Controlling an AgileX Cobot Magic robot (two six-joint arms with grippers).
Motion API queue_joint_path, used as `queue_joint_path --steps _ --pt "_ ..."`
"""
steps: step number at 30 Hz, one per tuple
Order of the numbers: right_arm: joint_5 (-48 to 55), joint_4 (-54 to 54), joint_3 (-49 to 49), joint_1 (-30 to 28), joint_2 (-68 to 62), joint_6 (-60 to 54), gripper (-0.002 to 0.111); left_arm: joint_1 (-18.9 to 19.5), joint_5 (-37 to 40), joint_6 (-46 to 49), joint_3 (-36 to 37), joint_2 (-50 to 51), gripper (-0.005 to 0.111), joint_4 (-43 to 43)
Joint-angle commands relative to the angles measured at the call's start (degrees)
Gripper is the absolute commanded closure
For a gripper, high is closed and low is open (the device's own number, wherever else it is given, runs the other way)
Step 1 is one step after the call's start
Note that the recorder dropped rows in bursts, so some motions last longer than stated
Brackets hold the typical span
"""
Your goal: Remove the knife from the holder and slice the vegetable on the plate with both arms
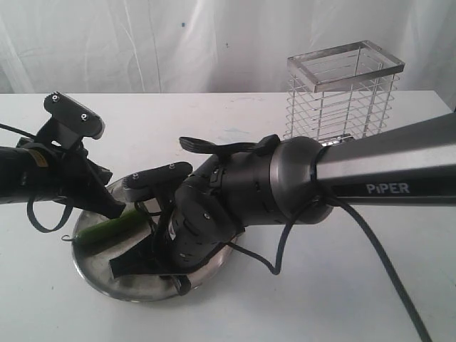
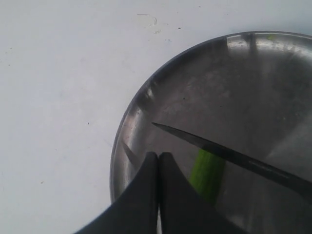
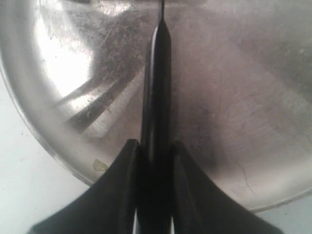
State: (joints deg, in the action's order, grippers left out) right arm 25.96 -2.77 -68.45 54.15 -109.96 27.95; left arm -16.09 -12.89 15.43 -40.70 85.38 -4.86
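The green vegetable [image 1: 107, 229] lies on the left part of the steel plate [image 1: 142, 288]. My left gripper [image 1: 114, 208] is shut, with its tips above the vegetable and nothing between its fingers [image 2: 146, 180]. In the left wrist view the knife [image 2: 229, 156] runs its dark blade across the vegetable [image 2: 207, 170] over the plate [image 2: 219, 83]. My right gripper [image 3: 155, 146] is shut on the knife [image 3: 157, 87] by its handle, and the blade points out over the plate [image 3: 243, 97]. In the exterior view the right gripper [image 1: 132, 262] is low over the plate.
The chrome wire holder [image 1: 342, 92] stands on the white table at the back right, behind the right arm's PiPER link [image 1: 385, 174]. A black cable [image 1: 385, 278] trails from that arm toward the table's front right. A white curtain hangs behind.
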Motion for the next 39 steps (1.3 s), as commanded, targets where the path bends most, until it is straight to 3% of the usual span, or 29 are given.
queue_joint_path --steps 1,39 --pt "-0.3 -0.3 -0.2 0.1 -0.2 0.6 0.108 0.1 0.8 -0.6 0.1 -0.6 0.107 -0.6" --pt "-1.0 -6.5 -0.2 1.8 -1.1 4.4 0.108 0.1 1.8 -1.6 0.1 -0.6 0.107 -1.0"
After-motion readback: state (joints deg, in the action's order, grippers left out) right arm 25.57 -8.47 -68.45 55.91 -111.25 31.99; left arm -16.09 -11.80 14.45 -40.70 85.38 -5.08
